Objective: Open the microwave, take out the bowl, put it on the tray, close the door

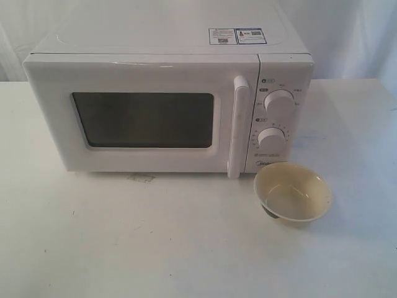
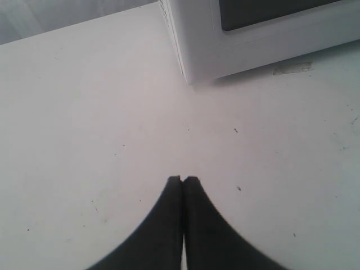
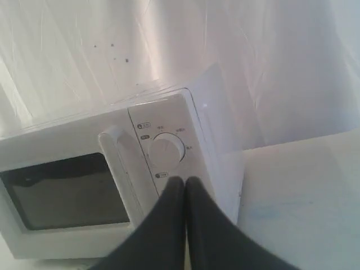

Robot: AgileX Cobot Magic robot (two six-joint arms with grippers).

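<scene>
The white microwave (image 1: 167, 105) stands at the back of the table, its door (image 1: 142, 115) shut, the vertical bar handle (image 1: 237, 124) to the right of the dark window. The cream-yellow bowl (image 1: 291, 195) sits on the table in front of the knob panel, tilted slightly. No tray shows in any view. Neither arm appears in the exterior view. My left gripper (image 2: 183, 179) is shut and empty above bare table, near the microwave's lower corner (image 2: 188, 70). My right gripper (image 3: 185, 179) is shut and empty, pointing at the microwave's knob panel (image 3: 166, 149) beside the handle (image 3: 121, 163).
Two round knobs (image 1: 280, 101) stand one above the other on the right panel. A small stain (image 1: 141, 178) marks the table under the door. White cloth hangs behind the table. Stickers (image 1: 237, 35) lie on the oven's top.
</scene>
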